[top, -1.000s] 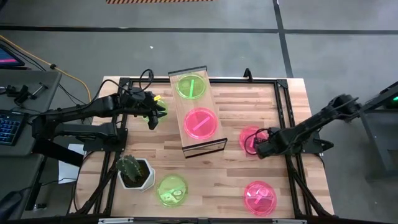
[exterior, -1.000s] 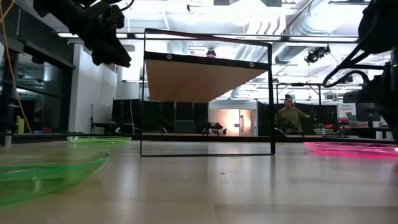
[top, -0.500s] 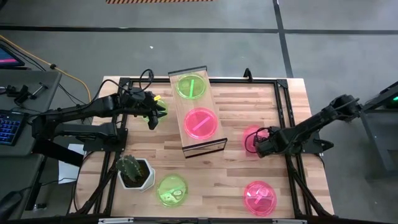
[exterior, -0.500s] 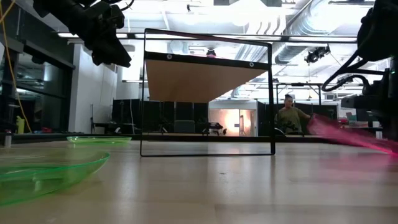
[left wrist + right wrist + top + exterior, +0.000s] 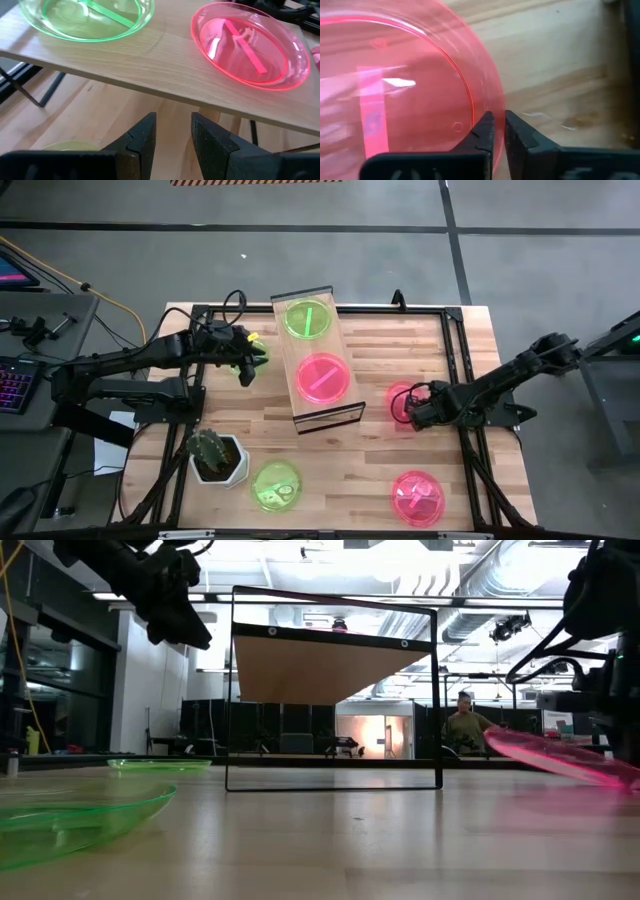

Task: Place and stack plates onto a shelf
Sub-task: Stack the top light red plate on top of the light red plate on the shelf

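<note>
The right gripper [image 5: 413, 409] is pinching the rim of a pink plate [image 5: 401, 400] just right of the shelf [image 5: 347, 364], tilting it, so it is risking a slip, while the left gripper [image 5: 247, 361] is waiting open left of the shelf.

Table [image 5: 400, 460]: you see pale wood strips, smooth with a soft sheen, edged by a dark metal frame.
Shelf [image 5: 345, 412]: you see light wood with fine grain, matt, on thin black metal legs.
Pink plates [image 5: 249, 45]: you see translucent glossy plastic with bright glints on the rim.
Green plates [image 5: 85, 17]: you see the same clear, shiny plastic.
Right hand [image 5: 498, 134]: your fingers look matt black, hard and smooth.
Cactus pot [image 5: 232, 465]: you see a plain white, smooth finish.
</note>
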You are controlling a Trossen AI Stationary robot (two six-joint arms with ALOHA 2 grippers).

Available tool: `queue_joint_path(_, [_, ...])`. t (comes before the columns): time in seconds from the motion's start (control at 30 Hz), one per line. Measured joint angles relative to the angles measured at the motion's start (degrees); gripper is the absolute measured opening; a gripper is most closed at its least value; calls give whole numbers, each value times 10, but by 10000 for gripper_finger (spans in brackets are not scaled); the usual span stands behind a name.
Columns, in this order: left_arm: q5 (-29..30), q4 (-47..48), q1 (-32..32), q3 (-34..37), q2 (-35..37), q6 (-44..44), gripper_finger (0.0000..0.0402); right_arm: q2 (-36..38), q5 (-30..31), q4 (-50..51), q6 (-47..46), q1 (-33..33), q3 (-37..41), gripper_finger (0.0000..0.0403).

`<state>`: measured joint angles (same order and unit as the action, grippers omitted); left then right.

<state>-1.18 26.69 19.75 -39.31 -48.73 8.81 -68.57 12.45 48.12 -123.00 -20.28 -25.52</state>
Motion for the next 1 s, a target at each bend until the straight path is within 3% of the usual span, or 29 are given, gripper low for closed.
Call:
queue_joint_path(0.33, [4, 0, 0, 0, 0, 0, 111, 64, 32, -7, 11, 0, 2, 1])
queue_joint_path(0.73, [4, 0, 0, 0, 0, 0, 111, 186, 113, 6, 48, 0, 2, 0])
queue_joint_path(1.0, [4, 0, 0, 0, 0, 0, 111, 206, 81, 38, 79, 0, 1, 0])
